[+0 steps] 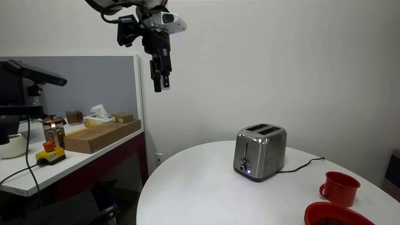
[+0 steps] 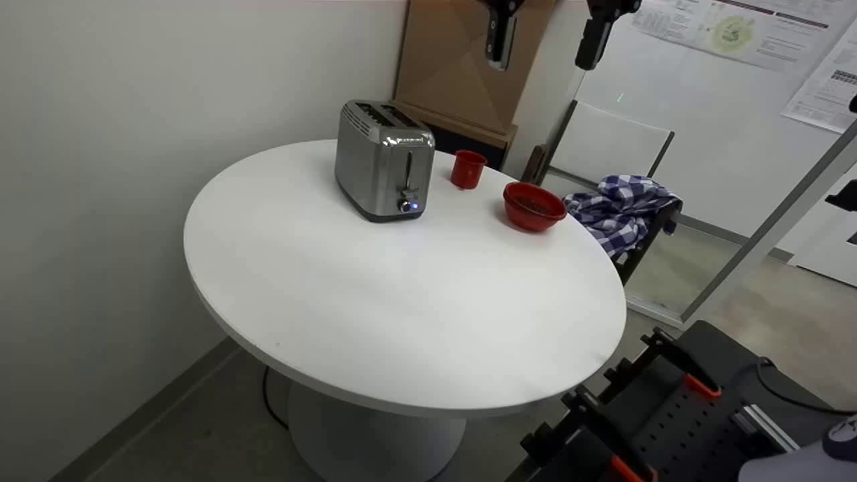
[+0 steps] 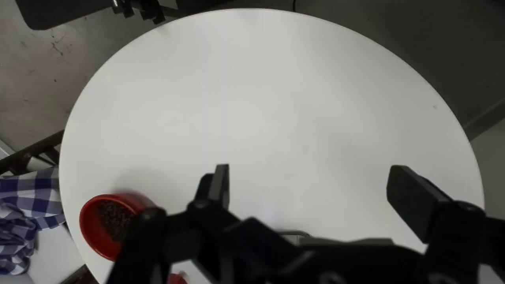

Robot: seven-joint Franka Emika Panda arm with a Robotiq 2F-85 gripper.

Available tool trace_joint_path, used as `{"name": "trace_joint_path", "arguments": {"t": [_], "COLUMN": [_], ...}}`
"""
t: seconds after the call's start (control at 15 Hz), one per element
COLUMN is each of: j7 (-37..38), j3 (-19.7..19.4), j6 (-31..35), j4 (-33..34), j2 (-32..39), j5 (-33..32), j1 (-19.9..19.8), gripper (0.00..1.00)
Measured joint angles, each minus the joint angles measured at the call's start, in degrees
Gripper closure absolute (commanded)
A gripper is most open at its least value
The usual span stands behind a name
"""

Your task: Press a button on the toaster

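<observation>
Red handled mug [image 2: 469, 171] is standing near steel two-slot toaster [image 1: 261, 153]; round red bowl [image 2: 525, 219] is holding dark bits [image 3: 112, 221]; black gripper [image 2: 541, 65] is hovering, fingers [image 2: 590, 47] parted.

the claw [image 2: 544, 59] hangs below the arm [image 1: 173, 23], fingers [image 3: 410, 199] spread wide, pointing down.

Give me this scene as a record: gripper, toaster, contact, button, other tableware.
gripper: open, holding nothing, raised above table
toaster: upright on table, front light lit
contact: none; gripper apart from toaster
button: low on toaster's front, by the lit light
mug: red, upright on table
bowl: red, on table, dark bits inside
</observation>
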Motion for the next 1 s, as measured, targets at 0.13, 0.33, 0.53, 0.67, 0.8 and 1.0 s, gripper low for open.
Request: {"name": "trace_joint_path", "arguments": {"t": [0.13, 0.33, 0.53, 0.67, 0.8, 1.0], "j7": [0.0, -0.1, -0.4, -0.8, -1.8, -3.8], "j3": [-0.3, -1.3, -3.0, -4.9, -7.2, -10.1], "j6": [0.0, 0.1, 2.5, 5.9, 10.2, 15.7], "j4": [0.0, -0.1, -0.8, -2.0, -3.4, -4.9], "j2": [0.0, 0.1, 0.4, 1.0, 2.1, 5.1], "j5": [0.0, -0.4, -1.8, -2.8, -3.9, -8.2], "j1": [0.3, 0.9, 0.9, 0.6, -0.1, -2.3], "gripper": [0.0, 0.0, 0.0, 0.0, 0.0, 0.0]}}
